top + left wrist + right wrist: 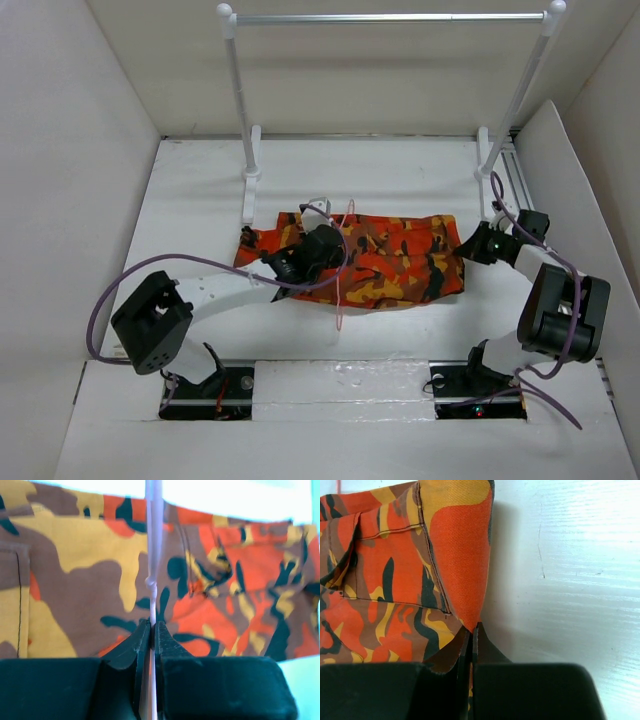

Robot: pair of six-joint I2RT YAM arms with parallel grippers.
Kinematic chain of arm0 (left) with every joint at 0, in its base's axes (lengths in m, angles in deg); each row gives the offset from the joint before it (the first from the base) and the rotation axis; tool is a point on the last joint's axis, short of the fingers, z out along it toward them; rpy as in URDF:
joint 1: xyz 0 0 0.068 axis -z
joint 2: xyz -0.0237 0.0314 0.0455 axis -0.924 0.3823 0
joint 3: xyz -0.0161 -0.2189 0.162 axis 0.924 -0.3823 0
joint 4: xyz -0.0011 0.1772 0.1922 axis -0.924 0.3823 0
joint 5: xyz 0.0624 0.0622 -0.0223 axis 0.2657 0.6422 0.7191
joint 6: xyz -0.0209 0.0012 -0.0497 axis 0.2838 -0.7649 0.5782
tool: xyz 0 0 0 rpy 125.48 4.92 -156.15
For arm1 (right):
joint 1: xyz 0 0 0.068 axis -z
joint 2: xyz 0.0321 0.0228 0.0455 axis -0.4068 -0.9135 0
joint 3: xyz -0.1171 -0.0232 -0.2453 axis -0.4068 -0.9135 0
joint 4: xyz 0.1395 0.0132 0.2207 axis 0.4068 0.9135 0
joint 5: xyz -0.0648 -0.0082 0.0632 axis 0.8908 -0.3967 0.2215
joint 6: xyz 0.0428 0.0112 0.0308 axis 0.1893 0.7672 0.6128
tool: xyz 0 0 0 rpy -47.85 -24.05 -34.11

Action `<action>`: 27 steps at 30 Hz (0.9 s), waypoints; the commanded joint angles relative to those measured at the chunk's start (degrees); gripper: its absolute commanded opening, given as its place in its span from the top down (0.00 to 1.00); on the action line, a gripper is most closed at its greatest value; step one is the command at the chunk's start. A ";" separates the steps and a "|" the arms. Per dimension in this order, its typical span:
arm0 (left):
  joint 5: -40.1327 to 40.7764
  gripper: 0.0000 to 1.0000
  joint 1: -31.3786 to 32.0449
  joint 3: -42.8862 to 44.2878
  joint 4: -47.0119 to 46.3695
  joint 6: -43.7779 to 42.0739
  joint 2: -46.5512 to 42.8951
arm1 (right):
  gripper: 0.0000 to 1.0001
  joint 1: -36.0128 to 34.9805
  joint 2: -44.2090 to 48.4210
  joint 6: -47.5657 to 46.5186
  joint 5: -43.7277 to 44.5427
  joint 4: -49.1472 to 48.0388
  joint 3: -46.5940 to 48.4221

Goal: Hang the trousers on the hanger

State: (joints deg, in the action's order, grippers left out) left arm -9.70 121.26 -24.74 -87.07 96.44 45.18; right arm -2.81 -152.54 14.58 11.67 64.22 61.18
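Observation:
The camouflage trousers [390, 258] lie folded flat across the middle of the table. The thin pale-pink hanger [341, 262] stands across them near their middle. My left gripper [318, 243] is over the left part of the trousers, shut on the hanger's wire [152, 555], which runs up between its fingertips [151, 626]. My right gripper [472, 246] is at the trousers' right end, shut on the edge of the cloth [462, 540], which is pinched and lifted off the table [570, 565].
A silver bar [390, 17] on two white posts [240, 100] stands at the back of the table. White walls enclose the left, back and right sides. Purple cables trail from both arms.

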 commanded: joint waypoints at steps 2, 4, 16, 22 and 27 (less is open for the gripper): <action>6.15 1.00 -0.03 5.73 1.70 3.37 1.77 | 1.00 -0.27 2.48 -1.66 1.60 0.75 2.20; 7.04 1.00 -0.03 6.44 1.62 3.63 2.90 | 1.00 -0.80 3.19 -2.36 1.52 2.33 2.29; 4.40 1.00 0.49 13.19 1.08 0.56 -4.72 | 0.37 -15.63 19.96 -2.04 2.04 17.72 12.48; 4.23 1.00 1.02 31.29 10.58 -5.68 -6.32 | 0.31 -37.07 33.24 19.23 4.05 6.05 14.50; 2.30 1.00 1.55 40.44 16.03 -7.18 -6.67 | 0.28 -47.28 31.42 24.70 9.33 3.66 24.95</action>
State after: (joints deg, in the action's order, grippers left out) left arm -6.75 122.20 9.29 -70.68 91.63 42.45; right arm -47.21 -119.08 32.13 16.56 73.56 79.88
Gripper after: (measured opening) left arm 0.010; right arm 0.715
